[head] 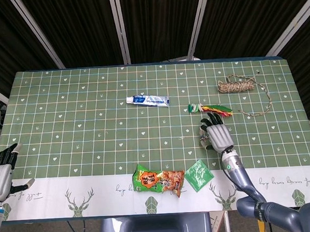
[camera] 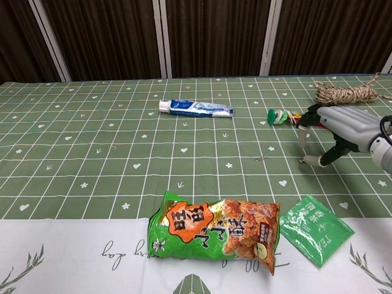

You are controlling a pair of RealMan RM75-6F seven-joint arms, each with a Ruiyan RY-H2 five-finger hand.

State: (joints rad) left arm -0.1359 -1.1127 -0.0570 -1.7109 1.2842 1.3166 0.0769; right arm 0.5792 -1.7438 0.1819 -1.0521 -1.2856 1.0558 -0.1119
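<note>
Your right hand (head: pixel 217 136) hovers palm-down over the table (head: pixel 64 100), toward the right part of the near half, with its fingers spread apart and nothing held between them; in the chest view the same right hand (camera: pixel 343 125) shows its fingertips bent down toward the cloth, the thumb tip close to the surface. Nearest to those fingertips lies a small metal chain, between the thumb and fingers, and then the colourful toy (head: pixel 210 109), a small piece with a green end and red and yellow parts, just beyond the hand toward the far edge; in the chest view the toy (camera: pixel 280 116) sits just to the left of the fingers, and whether they touch it cannot be told. Coiled twine (head: pixel 239 84) lies near the far right corner, with a loose strand trailing toward the right edge. Near the near edge, just short of your right hand, rests a small green sachet (head: pixel 199 175), and to its left a green and orange snack bag (head: pixel 159 181). A toothpaste tube (head: pixel 148 100) lies flat near the middle of the table, toward the far edge. Your left hand (head: pixel 1 170) hangs off the near left corner, beside the table's left edge, fingers apart and holding nothing
</note>
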